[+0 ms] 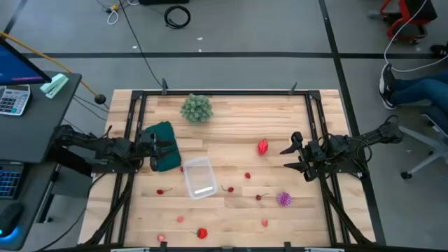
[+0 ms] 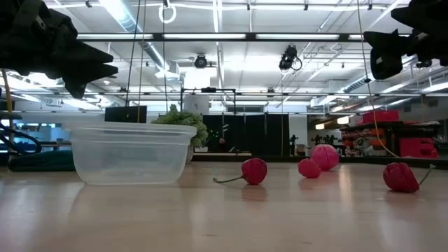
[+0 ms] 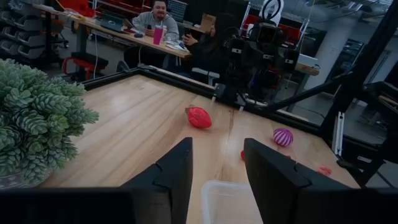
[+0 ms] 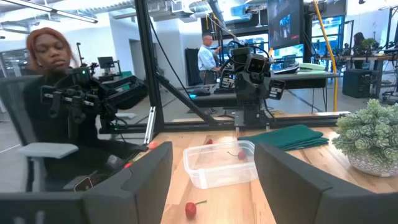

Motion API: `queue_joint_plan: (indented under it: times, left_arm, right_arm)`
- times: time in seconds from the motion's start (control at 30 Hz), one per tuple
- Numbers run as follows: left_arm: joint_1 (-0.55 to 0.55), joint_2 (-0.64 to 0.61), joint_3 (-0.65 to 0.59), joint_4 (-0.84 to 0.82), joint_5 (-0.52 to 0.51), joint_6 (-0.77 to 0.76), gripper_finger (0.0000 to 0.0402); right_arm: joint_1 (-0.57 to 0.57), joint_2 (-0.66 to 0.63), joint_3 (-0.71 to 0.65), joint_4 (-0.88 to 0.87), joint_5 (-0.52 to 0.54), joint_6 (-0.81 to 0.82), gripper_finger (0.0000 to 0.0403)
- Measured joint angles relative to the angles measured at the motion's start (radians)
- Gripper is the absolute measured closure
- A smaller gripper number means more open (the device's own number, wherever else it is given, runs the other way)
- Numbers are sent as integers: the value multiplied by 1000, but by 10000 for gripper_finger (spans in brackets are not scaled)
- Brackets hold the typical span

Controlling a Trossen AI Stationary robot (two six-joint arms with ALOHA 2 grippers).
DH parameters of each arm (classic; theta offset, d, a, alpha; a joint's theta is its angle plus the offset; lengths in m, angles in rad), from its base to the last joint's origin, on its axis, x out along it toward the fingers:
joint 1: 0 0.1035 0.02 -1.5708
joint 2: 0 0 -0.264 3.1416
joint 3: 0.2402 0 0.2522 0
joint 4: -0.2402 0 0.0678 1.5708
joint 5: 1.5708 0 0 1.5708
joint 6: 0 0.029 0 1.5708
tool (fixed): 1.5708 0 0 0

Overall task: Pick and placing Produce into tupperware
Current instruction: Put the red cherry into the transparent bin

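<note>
A: Where's everything?
B: Tub (image 1: 199, 176) sits empty at centre frame; produce lies scattered around it, the red piece (image 1: 262, 146) upper right, the purple one (image 1: 283, 199) lower right.
A: Grippers?
B: Left gripper (image 1: 176, 145) and right gripper (image 1: 287, 158) hover mid-frame, jaws part open, holding nothing.
A: So?
B: Likely nothing picked yet; next, descend on a piece.

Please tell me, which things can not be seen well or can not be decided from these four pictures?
- Low view: both grippers are cut off by the top edge.
- High view: the small red produce pieces are too tiny to name.
- Right wrist view: a red piece shows through the tupperware; inside or behind it cannot be decided.
- Left wrist view: the tupperware is cut by the bottom edge and partly covered by the left gripper.
</note>
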State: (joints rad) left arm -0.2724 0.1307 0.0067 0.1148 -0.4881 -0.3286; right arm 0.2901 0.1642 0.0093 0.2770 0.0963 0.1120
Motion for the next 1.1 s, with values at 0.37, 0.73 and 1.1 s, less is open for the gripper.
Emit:
queue_joint_plan:
  times: [0.37, 0.73, 1.1]
  left_arm:
    - [0, 0, 0, 0, 0, 0, 248]
    - [0, 0, 0, 0, 0, 0, 245]
    - [0, 0, 0, 1, 0, 0, 252]
  right_arm:
    - [0, 0, 0, 0, 0, 0, 167]
    - [0, 0, 0, 0, 0, 0, 167]
    - [0, 0, 0, 0, 0, 0, 167]
